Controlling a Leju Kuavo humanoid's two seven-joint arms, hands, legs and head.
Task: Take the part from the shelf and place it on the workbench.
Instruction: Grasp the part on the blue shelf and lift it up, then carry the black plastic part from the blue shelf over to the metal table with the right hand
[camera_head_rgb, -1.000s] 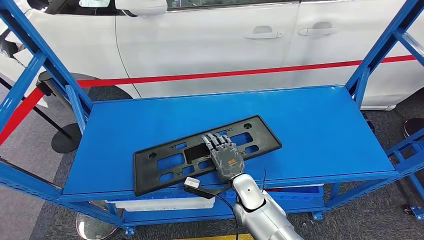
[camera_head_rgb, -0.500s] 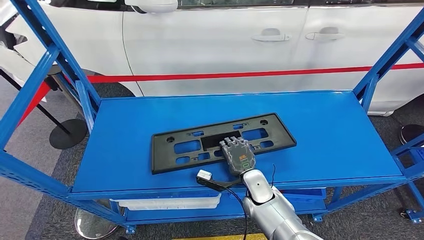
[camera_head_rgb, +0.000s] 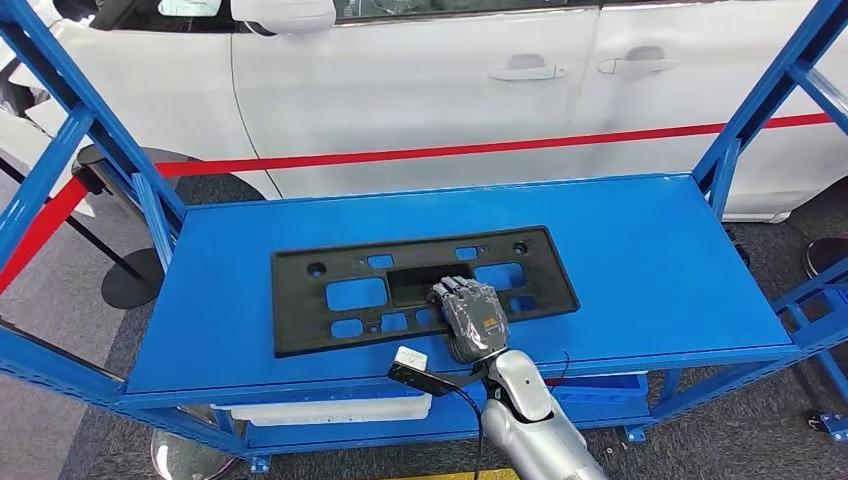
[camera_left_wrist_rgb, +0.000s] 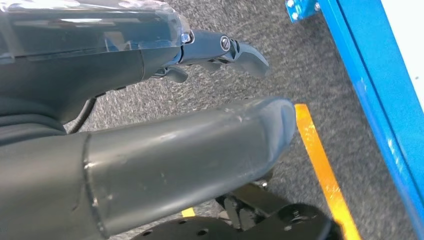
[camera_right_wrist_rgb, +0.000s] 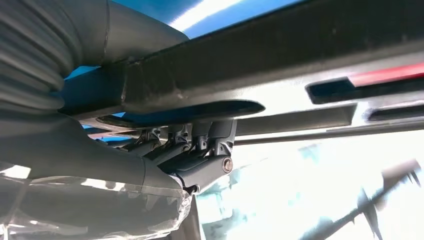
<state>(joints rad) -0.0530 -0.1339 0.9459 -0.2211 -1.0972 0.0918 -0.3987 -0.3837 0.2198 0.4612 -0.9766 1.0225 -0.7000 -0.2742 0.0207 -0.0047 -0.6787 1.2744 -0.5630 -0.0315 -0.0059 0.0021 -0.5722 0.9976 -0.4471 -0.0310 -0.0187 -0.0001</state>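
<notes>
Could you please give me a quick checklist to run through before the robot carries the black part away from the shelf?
1. Right hand grips the black part: ok; the right wrist view shows a bar of the part between thumb and fingers.
2. Part fully off the blue shelf: cannot tell.
3. Grip centred: not ok; the hand holds the near edge, right of the middle.
4. Blue uprights apart from the part: ok.
5. Left hand free: ok; it hangs over the floor with nothing in it.
</notes>
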